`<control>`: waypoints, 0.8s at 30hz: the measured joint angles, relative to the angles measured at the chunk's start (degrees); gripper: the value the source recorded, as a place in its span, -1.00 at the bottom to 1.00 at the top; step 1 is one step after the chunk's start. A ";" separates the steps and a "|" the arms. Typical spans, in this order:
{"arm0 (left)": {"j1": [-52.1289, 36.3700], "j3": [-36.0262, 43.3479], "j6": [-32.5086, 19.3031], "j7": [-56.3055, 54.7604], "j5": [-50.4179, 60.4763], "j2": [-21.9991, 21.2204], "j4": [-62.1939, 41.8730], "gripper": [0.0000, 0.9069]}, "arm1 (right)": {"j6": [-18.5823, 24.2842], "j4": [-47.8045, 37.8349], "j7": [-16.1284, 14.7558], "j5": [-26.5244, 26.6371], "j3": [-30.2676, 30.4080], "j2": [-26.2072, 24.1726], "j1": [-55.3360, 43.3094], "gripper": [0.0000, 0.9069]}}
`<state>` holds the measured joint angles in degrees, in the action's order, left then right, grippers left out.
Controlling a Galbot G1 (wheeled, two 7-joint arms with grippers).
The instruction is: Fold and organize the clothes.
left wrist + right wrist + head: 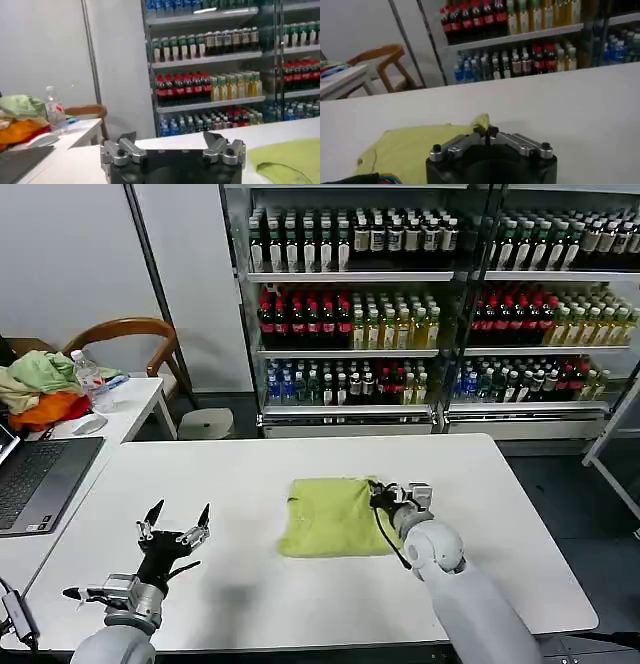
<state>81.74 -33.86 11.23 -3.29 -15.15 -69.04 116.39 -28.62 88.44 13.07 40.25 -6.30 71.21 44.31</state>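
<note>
Right pincer [378, 492] clenched on shirt [330, 519] edge, mid-table | left pincer [176, 524] released, idle near front-left corner | risk: thin pinch slips, fold flops open

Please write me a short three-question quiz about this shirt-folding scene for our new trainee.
1. True or false: the right pincer is shut on the right edge of the lime-green shirt.
2. Which best describes the left pincer? A) gripping the shirt B) open above bare white table, left of the shirt C) resting on the laptop
3. Fill in: on the side table, beside the heap of garments, stands a clear plastic ____.

Key
1. True; the right wrist view shows its fingertips pinched on a raised fold.
2. B
3. bottle
</note>
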 measured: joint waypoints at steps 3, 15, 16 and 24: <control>-0.01 0.27 0.00 0.00 0.08 0.00 0.00 1.00 | 0.12 -0.12 -0.24 -0.28 0.10 -0.04 -0.42 -1.00; -0.10 0.30 0.00 0.00 0.14 -0.14 -0.15 1.00 | -1.13 -0.88 -1.91 -0.77 0.57 -0.20 -1.67 1.00; -0.12 0.30 0.00 0.00 0.14 -0.17 -0.17 1.00 | -1.33 -0.87 -1.94 -0.82 0.57 -0.19 -1.71 1.00; -0.25 0.45 0.04 -0.01 0.15 -0.33 -0.25 1.00 | -2.26 -1.29 -2.52 -1.74 0.17 -0.39 -2.00 1.00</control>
<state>81.49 -33.41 11.26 -3.30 -15.00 -69.37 116.14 -30.88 87.16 10.56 38.51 -6.14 70.82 42.31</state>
